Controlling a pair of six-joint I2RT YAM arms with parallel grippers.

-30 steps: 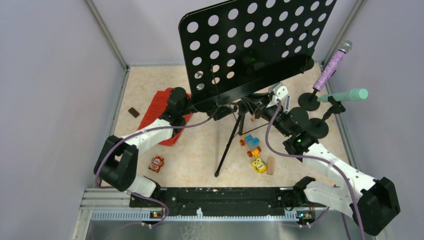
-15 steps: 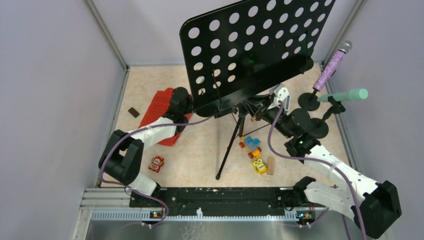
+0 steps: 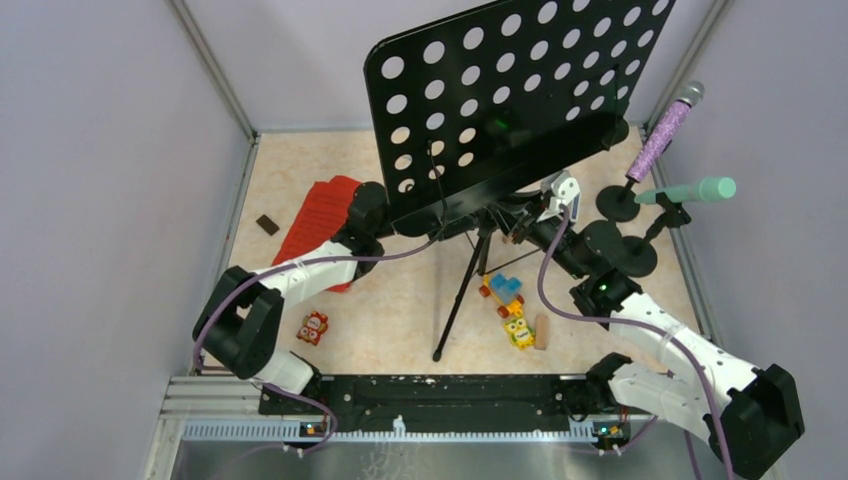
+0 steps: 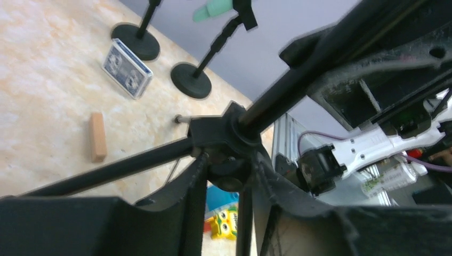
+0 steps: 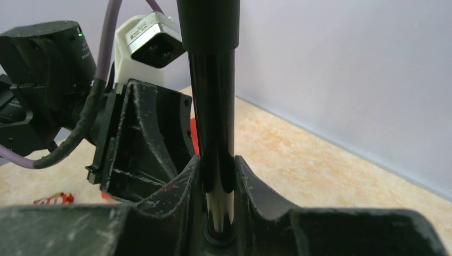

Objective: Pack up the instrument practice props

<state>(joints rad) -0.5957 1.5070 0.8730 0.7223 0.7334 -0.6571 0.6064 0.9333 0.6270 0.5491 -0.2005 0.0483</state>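
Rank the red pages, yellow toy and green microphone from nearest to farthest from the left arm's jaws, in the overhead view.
1. Red pages, right beside, at left.
2. Yellow toy, centre-right, nearer the front.
3. Green microphone, far right.

Overhead looks down, wrist views close, sharing music rack [image 5: 212,106]

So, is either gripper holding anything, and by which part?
Right gripper clamps the pole of the black perforated music rack. Left gripper straddles its tripod hub; grip unclear.

place: probably robot lab cell | cues: plain grey walls [image 3: 110,200], aluminium base rail [image 3: 430,431]
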